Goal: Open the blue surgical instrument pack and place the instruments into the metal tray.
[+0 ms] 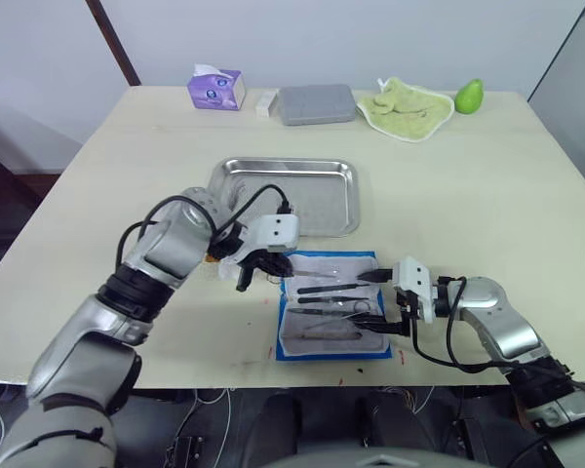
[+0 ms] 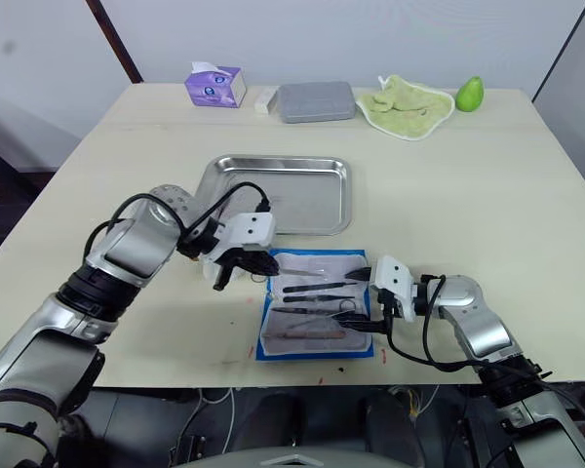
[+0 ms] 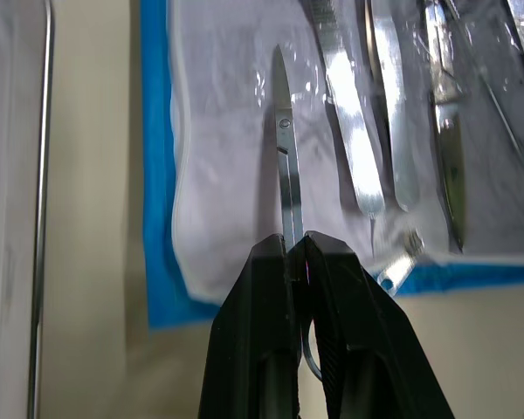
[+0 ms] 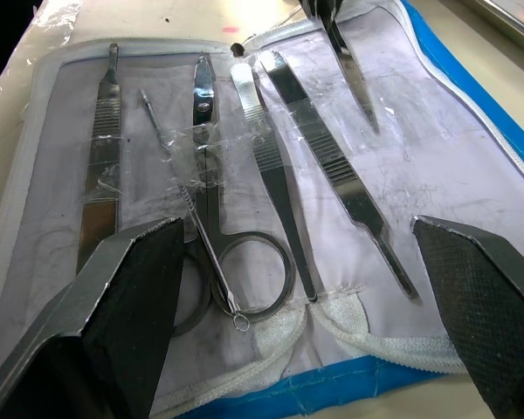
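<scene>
Here the cream table (image 1: 487, 205) by a white wall carries the left gripper (image 3: 295, 253) clamping scissors (image 3: 286, 166), right gripper (image 4: 306, 288) agape.

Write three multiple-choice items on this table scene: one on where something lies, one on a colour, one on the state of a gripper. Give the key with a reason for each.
1. Where does the metal tray lie relative to the blue surgical instrument pack?
A. Beyond it, farther from the robot
B. Under it
C. Between it and the robot

2. What colour is the fruit at the far right corner of the table?
A. Red
B. Green
C. Purple

3. What is the left gripper doing?
A. Hanging open over the tray
B. Shut on a pair of scissors
C. Shut on the tissue box

Key: 1 A, the tray sits on the far side of the open pack, nearer the grey box. 2 B, the fruit beside the green cloth is green. 3 B, the left wrist view shows its two fingers closed on the scissors over the pack's white lining.
</scene>
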`<state>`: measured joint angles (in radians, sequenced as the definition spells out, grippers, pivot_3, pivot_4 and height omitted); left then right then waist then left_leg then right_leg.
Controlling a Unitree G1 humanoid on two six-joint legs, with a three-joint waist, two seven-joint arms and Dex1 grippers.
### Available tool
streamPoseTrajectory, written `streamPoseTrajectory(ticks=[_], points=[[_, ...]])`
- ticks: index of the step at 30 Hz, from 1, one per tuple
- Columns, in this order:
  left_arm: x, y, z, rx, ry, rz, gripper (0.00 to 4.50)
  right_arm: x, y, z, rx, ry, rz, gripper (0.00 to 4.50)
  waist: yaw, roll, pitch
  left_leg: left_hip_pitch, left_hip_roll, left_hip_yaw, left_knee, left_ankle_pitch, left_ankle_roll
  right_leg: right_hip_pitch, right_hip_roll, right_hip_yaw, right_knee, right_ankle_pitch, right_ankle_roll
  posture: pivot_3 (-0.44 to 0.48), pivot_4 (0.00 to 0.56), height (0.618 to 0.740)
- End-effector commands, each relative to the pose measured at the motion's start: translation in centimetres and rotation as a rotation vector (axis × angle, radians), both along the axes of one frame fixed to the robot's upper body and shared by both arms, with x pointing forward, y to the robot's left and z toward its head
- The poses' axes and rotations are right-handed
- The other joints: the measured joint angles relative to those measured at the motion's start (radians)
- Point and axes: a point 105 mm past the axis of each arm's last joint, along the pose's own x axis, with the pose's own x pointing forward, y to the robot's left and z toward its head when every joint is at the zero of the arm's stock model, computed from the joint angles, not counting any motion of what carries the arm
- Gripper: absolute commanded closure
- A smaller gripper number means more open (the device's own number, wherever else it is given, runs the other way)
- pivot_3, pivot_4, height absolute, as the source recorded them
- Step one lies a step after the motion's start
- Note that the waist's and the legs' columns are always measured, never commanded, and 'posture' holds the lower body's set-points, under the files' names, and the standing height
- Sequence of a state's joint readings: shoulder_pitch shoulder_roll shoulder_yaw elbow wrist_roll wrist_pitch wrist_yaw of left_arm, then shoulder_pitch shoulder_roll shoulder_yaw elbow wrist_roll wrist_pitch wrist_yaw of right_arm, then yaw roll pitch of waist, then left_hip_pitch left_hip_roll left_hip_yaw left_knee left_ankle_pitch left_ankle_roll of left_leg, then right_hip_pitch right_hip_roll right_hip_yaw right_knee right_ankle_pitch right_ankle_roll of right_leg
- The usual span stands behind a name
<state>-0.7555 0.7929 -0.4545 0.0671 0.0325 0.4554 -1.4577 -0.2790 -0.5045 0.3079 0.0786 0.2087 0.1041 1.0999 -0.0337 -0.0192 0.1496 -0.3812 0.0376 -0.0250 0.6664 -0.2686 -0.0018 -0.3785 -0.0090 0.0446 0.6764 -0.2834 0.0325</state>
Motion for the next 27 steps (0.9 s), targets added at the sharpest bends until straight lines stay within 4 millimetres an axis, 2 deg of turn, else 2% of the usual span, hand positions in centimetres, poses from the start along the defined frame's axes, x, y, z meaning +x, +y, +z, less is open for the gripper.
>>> streamPoseTrajectory(ticks=[1,10,14,19,23,26,27], points=[[-0.4,1.0,1.6,-0.021,-0.036,0.022,4.46,-0.9,-1.3,-4.3,-0.138,0.139,-0.042,0.0,-0.001,0.0,0.0,0.0,0.0,0.0,0.0,0.0,0.0,0.0,0.0,0.0,0.0,0.0,0.0,0.0,0.15,0.74],[-1.6,4.2,3.7,-0.039,-0.079,0.102,4.46,-0.9,-1.6,-4.4,-0.138,0.143,-0.036,0.0,-0.003,0.0,0.0,0.0,0.0,0.0,-0.001,0.0,0.0,0.0,0.0,-0.001,0.0,-0.001,-0.001,0.0,0.15,0.74],[-2.0,4.9,5.0,-0.135,-0.079,0.192,4.46,-0.9,-1.5,-4.3,-0.135,0.144,-0.032,0.0,-0.003,0.0,0.0,0.0,0.001,0.0,-0.001,0.0,0.0,0.0,0.0,-0.001,0.0,-0.001,-0.001,0.0,0.15,0.74],[-2.1,4.4,6.8,-0.364,-0.007,0.388,4.46,-0.9,-1.7,-4.3,-0.133,0.144,-0.032,0.0,-0.003,-0.001,0.0,0.001,0.001,-0.001,-0.001,0.0,0.0,0.0,-0.001,-0.001,0.0,-0.002,0.002,0.0,0.15,0.74],[-0.9,4.4,8.0,-0.488,-0.028,0.569,4.46,-1.0,-1.7,-4.2,-0.131,0.145,-0.029,0.0,-0.003,-0.001,0.0,0.001,0.001,-0.004,-0.001,0.0,0.0,0.0,-0.001,-0.002,0.001,-0.003,0.002,0.0,0.15,0.74],[1.1,4.5,8.7,-0.542,-0.091,0.75,4.46,-1.0,-1.8,-4.1,-0.13,0.146,-0.028,0.0,0.001,-0.002,0.001,0.001,0.0,-0.005,-0.001,0.0,0.0,0.0,-0.001,-0.001,0.001,-0.002,0.002,0.0,0.15,0.74],[2.4,4.7,8.9,-0.545,-0.154,0.843,4.46,-1.0,-1.8,-4.1,-0.13,0.146,-0.027,0.0,0.001,-0.004,0.001,0.0,0.0,-0.007,0.0,0.0,0.0,0.0,-0.001,-0.003,0.001,-0.002,0.002,0.0,0.15,0.74]])
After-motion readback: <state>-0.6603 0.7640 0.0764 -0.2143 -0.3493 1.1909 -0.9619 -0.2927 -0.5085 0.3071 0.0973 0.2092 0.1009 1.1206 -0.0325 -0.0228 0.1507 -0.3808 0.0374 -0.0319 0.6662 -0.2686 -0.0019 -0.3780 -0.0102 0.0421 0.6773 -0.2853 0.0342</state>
